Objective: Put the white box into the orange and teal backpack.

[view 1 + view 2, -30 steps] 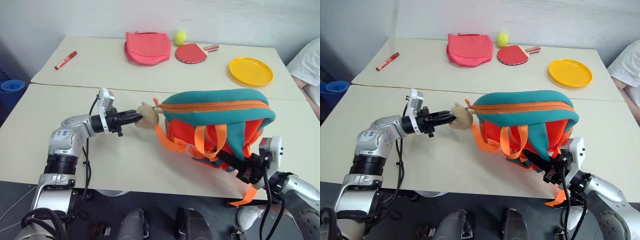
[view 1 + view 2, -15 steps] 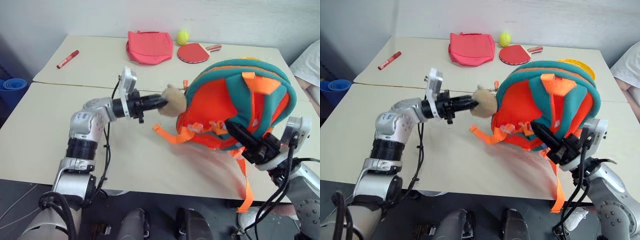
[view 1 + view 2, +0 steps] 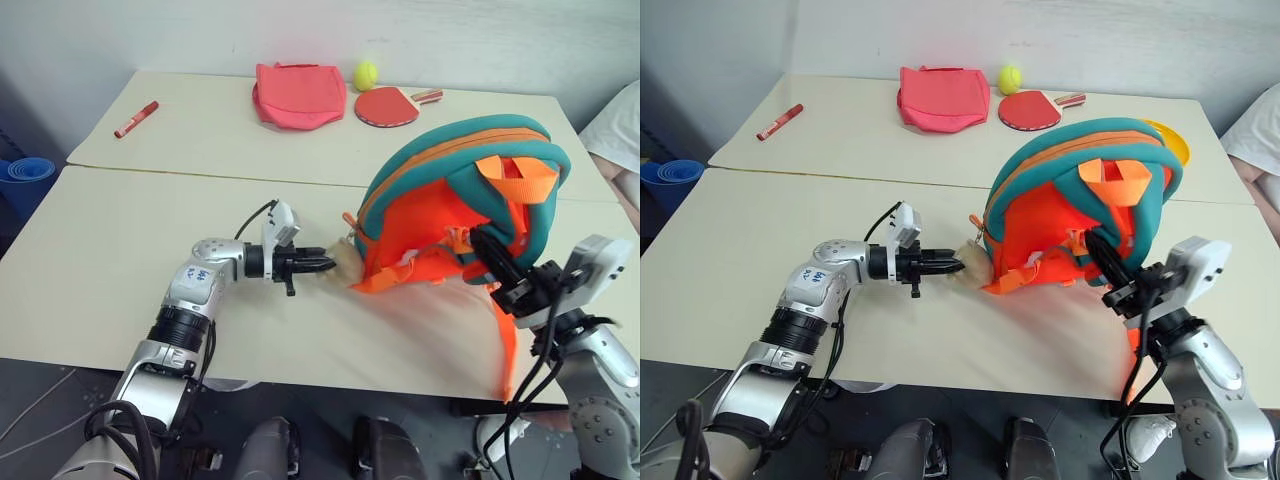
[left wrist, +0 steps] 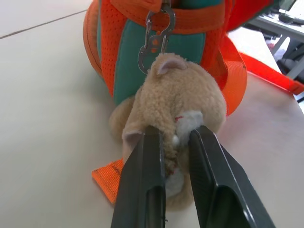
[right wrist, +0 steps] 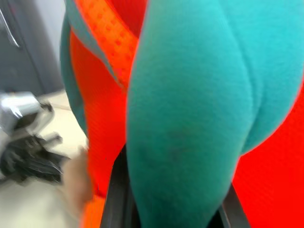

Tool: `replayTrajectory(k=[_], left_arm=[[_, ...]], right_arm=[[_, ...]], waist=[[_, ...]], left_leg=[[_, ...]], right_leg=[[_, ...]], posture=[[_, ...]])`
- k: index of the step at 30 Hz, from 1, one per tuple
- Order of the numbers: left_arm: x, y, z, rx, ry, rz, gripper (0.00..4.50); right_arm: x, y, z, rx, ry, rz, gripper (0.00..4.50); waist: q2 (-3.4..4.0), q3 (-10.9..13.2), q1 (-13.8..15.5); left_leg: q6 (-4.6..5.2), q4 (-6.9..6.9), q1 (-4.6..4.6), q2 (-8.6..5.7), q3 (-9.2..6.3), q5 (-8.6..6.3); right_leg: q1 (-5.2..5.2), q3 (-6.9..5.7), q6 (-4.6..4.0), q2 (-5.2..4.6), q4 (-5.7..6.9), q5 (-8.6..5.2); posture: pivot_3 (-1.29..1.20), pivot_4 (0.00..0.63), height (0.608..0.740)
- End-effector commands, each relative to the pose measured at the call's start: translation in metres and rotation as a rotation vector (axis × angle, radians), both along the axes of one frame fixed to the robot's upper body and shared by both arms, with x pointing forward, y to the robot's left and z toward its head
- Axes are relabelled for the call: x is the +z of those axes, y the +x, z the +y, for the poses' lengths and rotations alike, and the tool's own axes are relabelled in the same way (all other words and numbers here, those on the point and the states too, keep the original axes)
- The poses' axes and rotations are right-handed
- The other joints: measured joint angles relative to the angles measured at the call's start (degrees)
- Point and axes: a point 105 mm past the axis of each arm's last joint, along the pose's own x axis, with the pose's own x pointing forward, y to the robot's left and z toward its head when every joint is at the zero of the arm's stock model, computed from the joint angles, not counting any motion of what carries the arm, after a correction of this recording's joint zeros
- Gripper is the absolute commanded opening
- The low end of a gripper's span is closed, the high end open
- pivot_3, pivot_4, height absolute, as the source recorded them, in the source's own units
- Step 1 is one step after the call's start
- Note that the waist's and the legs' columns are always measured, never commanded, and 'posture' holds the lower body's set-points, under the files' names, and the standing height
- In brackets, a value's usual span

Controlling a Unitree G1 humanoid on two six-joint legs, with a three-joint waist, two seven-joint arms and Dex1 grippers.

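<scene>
Left tool (image 4: 172,156): 2 black fingers (image 4: 142,175) pinching the tan teddy bear (image 4: 180,95) that hangs by a metal clip (image 4: 154,40) from the orange and teal backpack (image 3: 455,215); fingers level, pointing toward the bag, near the middle of the front tabletop (image 3: 110,260).

Right tool (image 3: 492,262): 2 black fingers pressed onto a teal padded shoulder strap (image 5: 190,109) of the backpack, pinching it, toward the front right corner of the tabletop.

Orange and teal backpack: 1 item, bulky, tipped up on its lower end with the strap side facing the front edge; orange zip line running over the teal top; orange carry loop (image 3: 520,175) at the upper end; loose orange webbing (image 3: 505,345) trailing down past the front edge. Held between the 2 tools, bear side toward the left one.

White box: cannot be made out in any view; whether it is inside the backpack cannot be told.

Rear tabletop (image 3: 190,120), set against the front one along a seam:
- 1 red marker (image 3: 133,119), near the left edge.
- 1 flat pink-red bag (image 3: 295,93), toward the far edge, centre.
- 1 yellow-green ball (image 3: 365,74), just beside the bag.
- 1 red paddle (image 3: 385,106), near the ball, handle pointing right.
- 1 yellow plate (image 3: 1175,140), mostly hidden behind the backpack.

Person's white sleeve (image 3: 615,125) at the right edge of the scene.
</scene>
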Motion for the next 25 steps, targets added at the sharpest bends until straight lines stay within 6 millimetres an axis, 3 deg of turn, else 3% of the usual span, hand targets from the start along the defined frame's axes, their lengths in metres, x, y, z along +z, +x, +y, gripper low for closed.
replayTrajectory(k=[1, 5, 9, 12, 17, 25], left_arm=[[0.009, 0.006, 0.035, 0.061, 0.080, -0.078, 1.32], [0.005, 0.003, 0.085, 0.131, 0.184, -0.135, 2.65], [-0.004, -0.022, 0.122, 0.101, 0.246, -0.208, 3.90], [-0.008, -0.033, 0.143, 0.160, 0.267, -0.250, 3.93], [-0.017, -0.054, 0.165, 0.215, 0.303, -0.260, 3.93], [-0.011, -0.072, 0.161, 0.228, 0.241, -0.231, 3.93]], right_arm=[[-0.009, -0.010, 0.003, 0.052, -0.212, -0.029, 0.75], [-0.017, -0.021, -0.013, 0.090, -0.320, 0.026, 2.08], [-0.024, -0.036, -0.044, 0.096, -0.409, 0.111, 3.46], [-0.038, -0.053, -0.071, 0.106, -0.533, 0.206, 4.48], [-0.043, -0.064, -0.111, 0.057, -0.643, 0.264, 4.48], [-0.044, -0.049, -0.108, 0.094, -0.671, 0.236, 4.48]], waist=[[0.00, 0.0, -0.1], [0.05, 0.0, -1.1], [0.05, 0.0, -1.2], [0.05, 0.0, -0.8], [0.05, 0.0, -0.6], [0.09, 0.0, -1.3]], left_leg=[[0.00, 0.00, 0.00, 0.00, 0.01, 0.00], [-0.01, -0.06, 0.03, 0.06, 0.03, 0.00], [0.02, -0.07, 0.04, 0.04, 0.02, -0.04], [0.07, -0.03, 0.04, 0.03, -0.04, -0.07], [0.04, -0.04, 0.09, 0.02, -0.08, -0.27], [-0.25, -0.07, 0.15, 0.03, -0.10, -0.43]], right_leg=[[-0.01, -0.03, 0.00, 0.01, 0.01, 0.00], [-0.02, -0.17, 0.00, 0.06, 0.00, 0.00], [0.00, -0.17, -0.01, -0.02, -0.07, 0.00], [0.07, -0.05, -0.01, -0.16, -0.14, 0.00], [0.09, 0.16, -0.01, -0.57, -0.34, 0.00], [0.07, 0.15, -0.04, -0.68, -0.23, -0.02]], posture=[[0.00, 0.150, 0.740], [0.00, 0.150, 0.740], [0.00, 0.150, 0.740], [0.00, 0.150, 0.740], [0.00, 0.150, 0.740], [0.00, 0.150, 0.740]])
